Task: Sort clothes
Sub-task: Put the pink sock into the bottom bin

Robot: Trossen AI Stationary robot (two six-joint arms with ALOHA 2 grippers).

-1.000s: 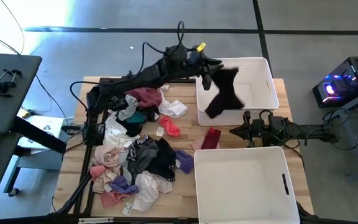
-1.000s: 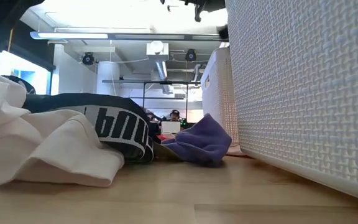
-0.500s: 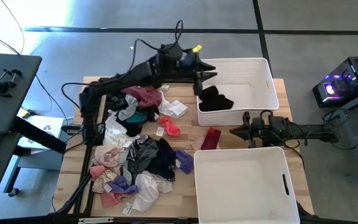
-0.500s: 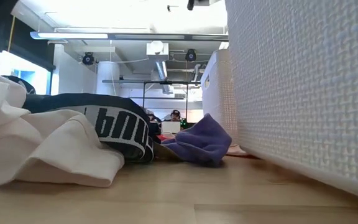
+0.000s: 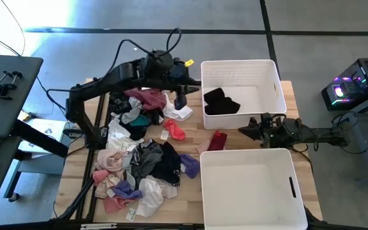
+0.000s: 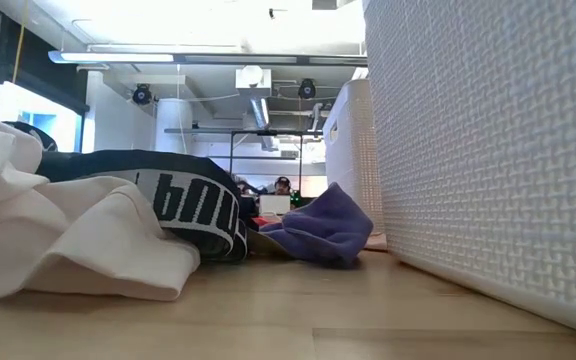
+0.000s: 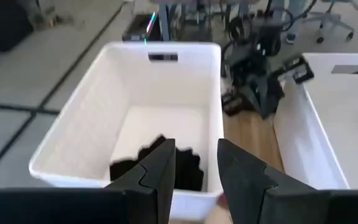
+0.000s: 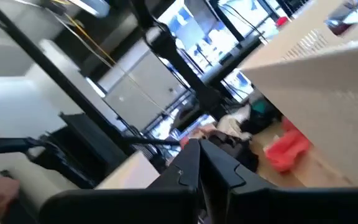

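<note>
The clothes lie in a loose pile [image 5: 139, 147] on the left half of the wooden table. One black garment [image 5: 221, 102] rests on the floor of the far white bin [image 5: 275, 80]; it also shows in the left wrist view [image 7: 126, 169]. My left gripper [image 5: 181, 101] hangs open and empty above the table, just left of that bin's left wall, pointing toward it [image 7: 196, 177]. My right gripper [image 5: 241, 133] is shut and empty, level between the two bins [image 8: 199, 163].
The near white bin [image 5: 248, 191] stands at the front right. A dark red garment [image 5: 217, 142] lies between pile and bins, a pink one [image 5: 175, 131] beside it. In the low view a purple garment [image 6: 323, 228] lies against the bin wall [image 6: 488, 150].
My left gripper held the black garment hanging over the far bin and has let it go; it now lies crumpled on the bin floor. The gripper has then drawn back toward the table's left, clear of the bin. My right gripper has rolled in place.
</note>
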